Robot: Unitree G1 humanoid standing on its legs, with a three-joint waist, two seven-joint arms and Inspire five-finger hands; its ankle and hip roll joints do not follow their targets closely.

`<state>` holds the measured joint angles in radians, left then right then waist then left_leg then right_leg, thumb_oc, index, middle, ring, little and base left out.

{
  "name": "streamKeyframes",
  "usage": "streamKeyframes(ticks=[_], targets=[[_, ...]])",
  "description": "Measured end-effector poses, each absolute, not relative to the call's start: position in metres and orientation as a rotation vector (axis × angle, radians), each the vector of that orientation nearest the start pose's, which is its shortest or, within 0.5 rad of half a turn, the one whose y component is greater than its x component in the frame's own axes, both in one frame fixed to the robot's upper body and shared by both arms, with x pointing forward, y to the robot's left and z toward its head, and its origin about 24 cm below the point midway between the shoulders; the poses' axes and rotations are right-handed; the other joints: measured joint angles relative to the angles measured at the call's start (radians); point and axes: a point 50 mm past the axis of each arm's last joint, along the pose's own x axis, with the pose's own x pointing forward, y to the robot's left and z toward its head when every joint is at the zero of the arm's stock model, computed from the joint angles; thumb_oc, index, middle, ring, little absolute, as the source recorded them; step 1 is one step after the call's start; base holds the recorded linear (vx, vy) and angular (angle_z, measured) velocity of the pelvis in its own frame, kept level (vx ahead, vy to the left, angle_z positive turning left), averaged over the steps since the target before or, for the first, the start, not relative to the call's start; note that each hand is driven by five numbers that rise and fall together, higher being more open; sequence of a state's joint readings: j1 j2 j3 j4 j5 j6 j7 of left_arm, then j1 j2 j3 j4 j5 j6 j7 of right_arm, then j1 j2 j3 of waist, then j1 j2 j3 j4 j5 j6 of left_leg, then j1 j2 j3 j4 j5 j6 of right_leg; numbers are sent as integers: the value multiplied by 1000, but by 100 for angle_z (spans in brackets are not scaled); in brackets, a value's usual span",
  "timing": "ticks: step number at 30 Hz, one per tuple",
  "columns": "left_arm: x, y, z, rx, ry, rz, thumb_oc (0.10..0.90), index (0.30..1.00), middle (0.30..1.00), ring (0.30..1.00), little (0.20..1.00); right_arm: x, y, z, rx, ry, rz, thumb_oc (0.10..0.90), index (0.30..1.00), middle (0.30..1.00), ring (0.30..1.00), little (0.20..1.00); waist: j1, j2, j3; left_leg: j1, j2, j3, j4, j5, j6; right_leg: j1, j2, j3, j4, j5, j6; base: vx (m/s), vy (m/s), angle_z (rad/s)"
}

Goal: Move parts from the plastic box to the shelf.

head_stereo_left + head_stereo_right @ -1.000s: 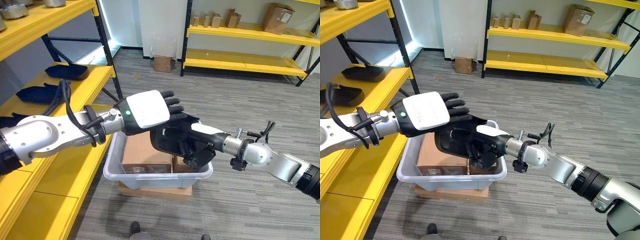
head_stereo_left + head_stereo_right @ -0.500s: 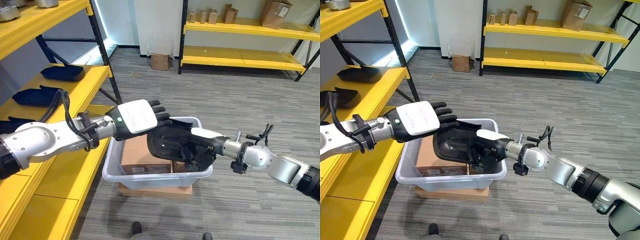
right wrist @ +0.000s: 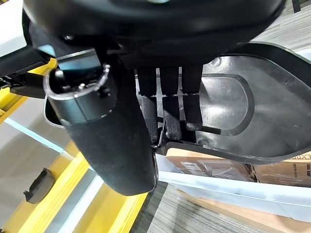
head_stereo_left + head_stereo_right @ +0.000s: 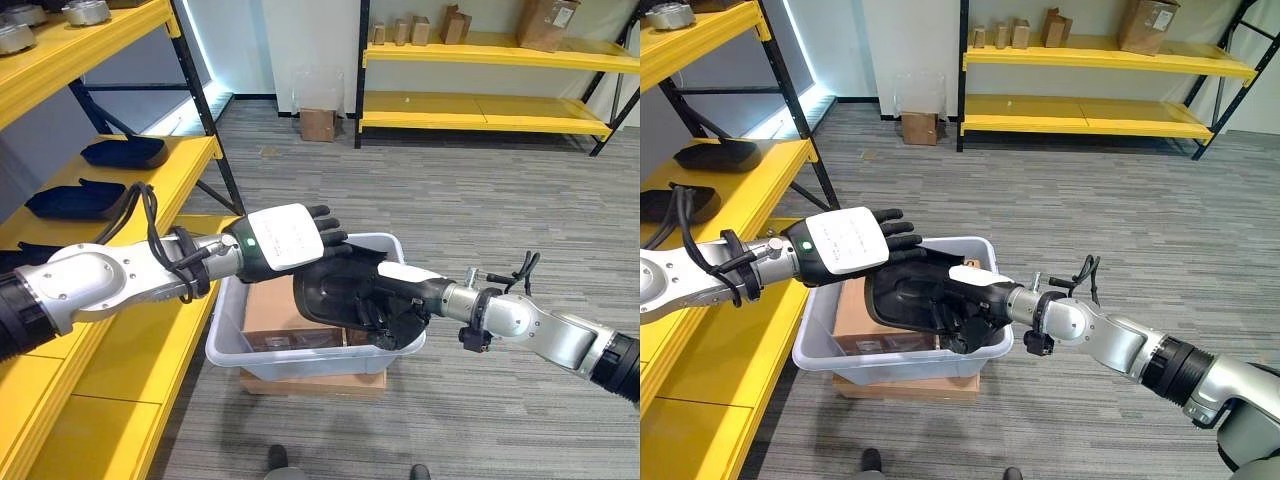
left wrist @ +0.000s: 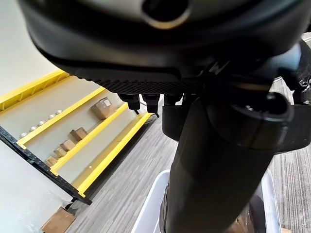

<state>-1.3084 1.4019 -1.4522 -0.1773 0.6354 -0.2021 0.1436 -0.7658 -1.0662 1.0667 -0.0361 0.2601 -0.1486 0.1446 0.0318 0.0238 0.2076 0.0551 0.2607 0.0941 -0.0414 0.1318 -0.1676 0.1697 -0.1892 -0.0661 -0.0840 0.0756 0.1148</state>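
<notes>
Part: one black moulded plastic part [image 4: 335, 292], shallow and tray-like with raised ribs inside, held tilted above the plastic box, in my right hand.
Right hand: my right hand [image 4: 962, 312] grips the part's lower edge; in the right wrist view my fingers [image 3: 170, 114] curl over the rim into the hollow, thumb on the other side.
Left hand: my left hand [image 4: 295, 236] is over the part's upper edge, white-covered back facing up, fingers straight and close together, still moving over the part without curling round it.
Plastic box: pale grey plastic box [image 4: 228, 343] on the floor just beside the near shelf, set on a flat cardboard box [image 4: 312, 381]; brown cartons [image 4: 272, 309] inside it, under the part.
Near shelf: yellow shelf [image 4: 185, 165] with black uprights on my left; three dark parts [image 4: 123, 151] already lie along its middle level.
Far shelf: second yellow rack [image 4: 485, 110] across the grey floor, carrying cardboard boxes [image 4: 545, 22] on its upper level.
Floor item: small brown carton [image 4: 320, 124] by the wall.
</notes>
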Motion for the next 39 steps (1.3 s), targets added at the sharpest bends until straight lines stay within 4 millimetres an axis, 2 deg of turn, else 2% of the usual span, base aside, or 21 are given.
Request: streamKeyframes(ticks=[4,8,11,14,24,30,39], targets=[[279,158,206,2145,-844,-779,900,1000,1000,1000,1000,286,-142,123,-992,-144,947,400,300,300,300,300,0,-12,4,0,0,-1,0,0,0,1,1,0,0,0,0,0,0,0],[268,140,204,2093,-936,-835,900,1000,1000,1000,1000,285,-142,123,-985,-139,950,400,300,300,300,300,1,-40,8,0,1,-1,0,0,0,1,2,0,0,0,0,0,0,0],[269,139,205,2100,-927,-840,900,1000,1000,1000,1000,286,-143,123,-986,-137,949,400,300,300,300,300,-1,-68,8,0,2,2,0,0,0,-1,2,1,0,-1,-2,0,0,0],[270,139,204,2083,-886,-853,900,1000,1000,1000,1000,286,-142,124,-988,-142,949,400,300,300,300,300,0,-79,8,0,2,2,0,0,0,-1,2,1,0,-2,-4,0,0,0],[277,149,201,2108,-812,-867,900,1000,1000,1000,1000,287,-137,129,-1000,-162,965,400,300,300,300,300,0,-77,8,0,1,3,-1,0,0,-2,1,2,0,-2,-4,1,3,0],[283,160,196,2127,-747,-867,900,1000,1000,1000,1000,293,-130,142,-1028,-202,977,400,300,300,300,300,-6,-40,18,2,1,4,-1,0,0,-1,0,2,0,2,3,0,0,0],[282,162,190,2128,-723,-892,900,1000,1000,1000,1000,292,-127,140,-1042,-196,999,400,300,300,300,300,-20,-20,19,4,0,3,-1,0,0,1,0,3,0,2,4,0,0,0]])
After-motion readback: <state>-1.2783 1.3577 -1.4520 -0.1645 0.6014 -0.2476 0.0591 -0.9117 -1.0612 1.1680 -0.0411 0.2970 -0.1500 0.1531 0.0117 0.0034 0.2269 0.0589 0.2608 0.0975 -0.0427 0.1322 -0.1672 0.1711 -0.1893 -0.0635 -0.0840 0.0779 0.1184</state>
